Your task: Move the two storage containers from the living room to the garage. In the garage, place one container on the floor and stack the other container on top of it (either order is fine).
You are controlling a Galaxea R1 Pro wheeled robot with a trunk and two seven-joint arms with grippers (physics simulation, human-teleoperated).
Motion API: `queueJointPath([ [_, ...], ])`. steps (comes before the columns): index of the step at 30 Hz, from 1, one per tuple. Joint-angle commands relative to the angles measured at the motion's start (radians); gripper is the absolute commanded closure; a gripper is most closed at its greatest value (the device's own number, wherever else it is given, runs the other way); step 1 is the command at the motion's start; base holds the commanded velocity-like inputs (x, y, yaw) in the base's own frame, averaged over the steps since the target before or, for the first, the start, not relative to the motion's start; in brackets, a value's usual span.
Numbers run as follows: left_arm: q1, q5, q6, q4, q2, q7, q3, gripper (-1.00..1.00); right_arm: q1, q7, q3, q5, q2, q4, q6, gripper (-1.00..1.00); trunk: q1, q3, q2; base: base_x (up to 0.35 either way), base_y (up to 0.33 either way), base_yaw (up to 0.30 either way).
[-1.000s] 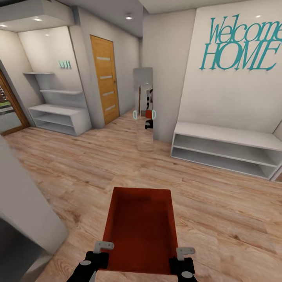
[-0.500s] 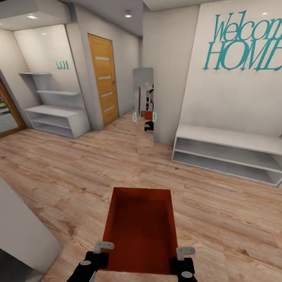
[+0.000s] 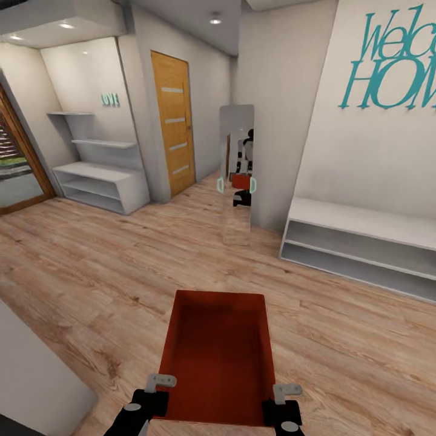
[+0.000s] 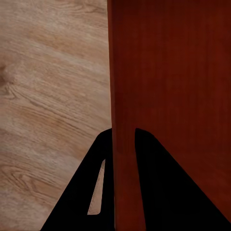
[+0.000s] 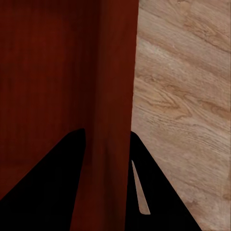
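Observation:
One orange-red storage container [image 3: 218, 354] hangs in front of me above the light wood-plank floor [image 3: 109, 266], held by both arms. My left gripper [image 3: 158, 392] is shut on its left wall near the close corner, and my right gripper [image 3: 284, 396] is shut on its right wall. In the left wrist view the dark fingers [image 4: 91, 192] straddle the container's wall [image 4: 126, 120]. The right wrist view shows the same pinch, fingers [image 5: 57, 173] on either side of the wall [image 5: 115, 96]. The other container is out of view.
A wooden door [image 3: 175, 130] stands ahead left, beside a white shelf unit [image 3: 100, 181]. A tall mirror [image 3: 236, 172] ahead reflects me and the container. A low white bench shelf [image 3: 357, 242] runs along the right wall under teal lettering. A grey open shelf unit is close on my left.
The whole view has swung to the left: the door, mirror and bench have slid rightward in the picture. The container and both grippers keep the same place in front of me.

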Motion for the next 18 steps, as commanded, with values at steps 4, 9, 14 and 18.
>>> queueJointPath([
  [4, 0.000, -0.095, 0.005, 0.045, 0.000, 0.012, -0.025, 1.00, -0.012, -0.098, -0.004, 0.001, 0.000, -0.001, -0.005, 1.00, 0.001, -0.001, -0.001, 0.322, 0.000, 0.267],
  [9, 0.000, -0.095, 0.005, 0.045, 0.000, 0.012, -0.025, 1.00, -0.012, -0.098, -0.004, 0.001, 0.000, -0.001, -0.005, 1.00, 0.001, -0.001, -0.001, 0.322, 0.000, 0.268],
  [14, 0.001, -0.095, 0.005, 0.045, 0.000, 0.012, -0.025, 1.00, -0.012, -0.098, -0.004, 0.001, 0.000, -0.001, -0.005, 1.00, 0.001, -0.001, -0.001, 0.322, 0.000, 0.154],
  [18, 0.000, -0.095, 0.005, 0.045, 0.000, 0.012, -0.025, 1.00, -0.012, -0.097, -0.004, 0.001, 0.001, -0.001, -0.005, 1.00, 0.001, -0.001, -0.001, 0.322, 0.000, 0.021],
])
